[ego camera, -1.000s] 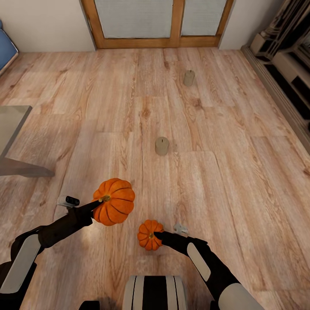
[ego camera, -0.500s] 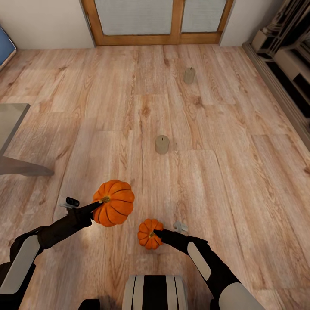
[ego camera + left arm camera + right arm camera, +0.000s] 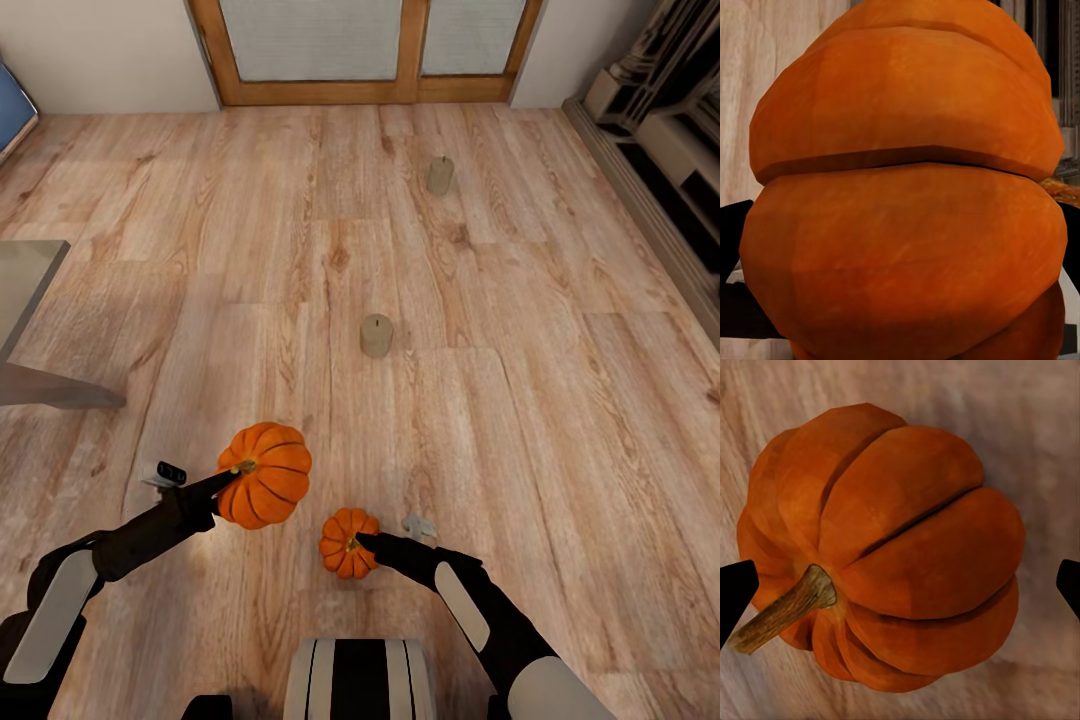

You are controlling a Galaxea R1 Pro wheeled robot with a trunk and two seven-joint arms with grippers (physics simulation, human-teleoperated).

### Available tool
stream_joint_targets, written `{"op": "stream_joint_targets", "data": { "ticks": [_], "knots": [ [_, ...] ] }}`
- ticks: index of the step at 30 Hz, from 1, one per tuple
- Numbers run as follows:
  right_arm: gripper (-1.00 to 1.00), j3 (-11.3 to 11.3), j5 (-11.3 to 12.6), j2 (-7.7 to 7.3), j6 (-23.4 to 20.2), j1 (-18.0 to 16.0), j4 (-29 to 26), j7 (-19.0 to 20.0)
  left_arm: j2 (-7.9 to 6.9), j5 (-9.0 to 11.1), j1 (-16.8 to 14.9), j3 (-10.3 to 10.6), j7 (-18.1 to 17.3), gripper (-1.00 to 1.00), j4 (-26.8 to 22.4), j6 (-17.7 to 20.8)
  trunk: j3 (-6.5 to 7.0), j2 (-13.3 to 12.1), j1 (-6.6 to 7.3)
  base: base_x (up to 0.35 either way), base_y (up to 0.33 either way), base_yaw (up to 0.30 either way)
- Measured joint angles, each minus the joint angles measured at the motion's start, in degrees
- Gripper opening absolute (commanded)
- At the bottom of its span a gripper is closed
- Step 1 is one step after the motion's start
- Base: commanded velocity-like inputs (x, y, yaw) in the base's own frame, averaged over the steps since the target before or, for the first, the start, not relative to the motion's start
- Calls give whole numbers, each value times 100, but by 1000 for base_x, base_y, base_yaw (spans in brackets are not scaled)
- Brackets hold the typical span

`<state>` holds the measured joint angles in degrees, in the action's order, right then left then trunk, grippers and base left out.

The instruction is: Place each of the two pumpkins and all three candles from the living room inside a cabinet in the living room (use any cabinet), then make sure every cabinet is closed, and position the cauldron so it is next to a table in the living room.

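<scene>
The larger pumpkin sits at the tip of the left gripper in the lower left of the head view, the fingers meeting it at the stem side, and the gripper looks clamped on it. In the left wrist view the same pumpkin crowds the lens, its ribbed orange skin pressed close between the dark finger edges at either side.

The smaller pumpkin lies just right of it, low in the centre of the head view, with the right gripper reaching in from the lower right and its tip at the pumpkin's stem. The right wrist view shows this pumpkin between two black fingertips that stand apart at the frame's left and right edges, the brown stem pointing toward the left one. Whether those fingers actually grip the pumpkin or only flank it I cannot tell.

Farther out, one candle stands upright on the wood-plank floor near the middle of the head view, well apart from both pumpkins. A second candle stands higher up, right of centre, near the glass doors with their wooden frame along the top edge. A corner of the grey table enters from the left edge, one slab leg below it. The pale fireplace surround runs down the upper right. A sliver of blue sofa shows at the upper left edge.
</scene>
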<state>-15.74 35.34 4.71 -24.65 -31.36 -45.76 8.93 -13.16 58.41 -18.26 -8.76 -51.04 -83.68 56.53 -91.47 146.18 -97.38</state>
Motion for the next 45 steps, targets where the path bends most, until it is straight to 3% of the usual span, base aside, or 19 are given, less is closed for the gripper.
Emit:
{"op": "stream_joint_targets", "data": {
  "ticks": [13,20,45],
  "knots": [
    [100,-13,-38,21,-5,0,18,-72,5,1,0,0,0,-100,3,1,0,0,0,8,7,0],
    [100,-27,-43,46,-60,0,59,-513,5,0,0,0,0,-100,0,1,0,0,0,0,0,0],
    [100,-54,-19,20,-59,0,54,-486,7,-2,0,0,-1,-100,0,2,-44,3,-5,0,0,0]
  ]
}}
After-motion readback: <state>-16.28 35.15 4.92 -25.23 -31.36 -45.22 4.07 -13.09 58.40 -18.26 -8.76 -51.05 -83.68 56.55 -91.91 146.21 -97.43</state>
